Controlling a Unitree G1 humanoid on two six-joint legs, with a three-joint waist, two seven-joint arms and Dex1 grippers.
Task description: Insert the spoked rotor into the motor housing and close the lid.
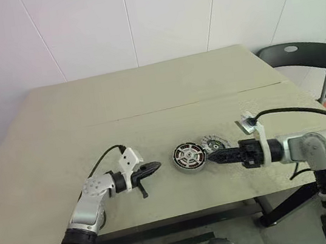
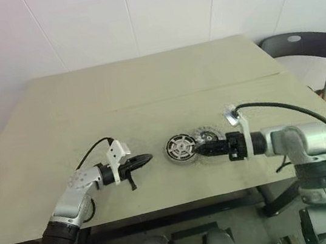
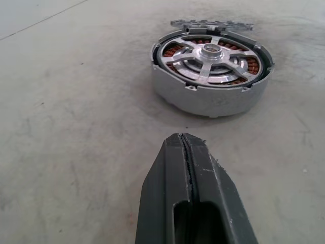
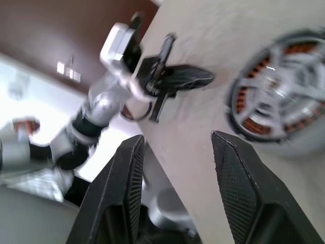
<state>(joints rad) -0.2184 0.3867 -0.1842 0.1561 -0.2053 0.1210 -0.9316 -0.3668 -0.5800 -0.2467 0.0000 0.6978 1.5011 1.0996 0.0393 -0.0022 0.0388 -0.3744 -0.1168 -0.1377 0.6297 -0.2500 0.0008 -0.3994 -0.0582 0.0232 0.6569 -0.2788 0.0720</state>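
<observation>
Toward the table's (image 1: 66, 173) front edge the motor housing (image 1: 190, 156) holds the spoked rotor (image 3: 210, 55), the lid (image 1: 213, 144) just beside it, stiff, probably slippery metal best pinched by its rim; left gripper (image 1: 155, 168) pressed together, right gripper (image 4: 175, 147) apart and empty

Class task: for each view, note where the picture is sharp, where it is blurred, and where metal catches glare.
Left wrist view: housing sharp, soft shadow at its base on the table. Right wrist view: all but the gripper's fingers smeared, glare streaking the rotor. Eye views: evenly lit, parts small.
</observation>
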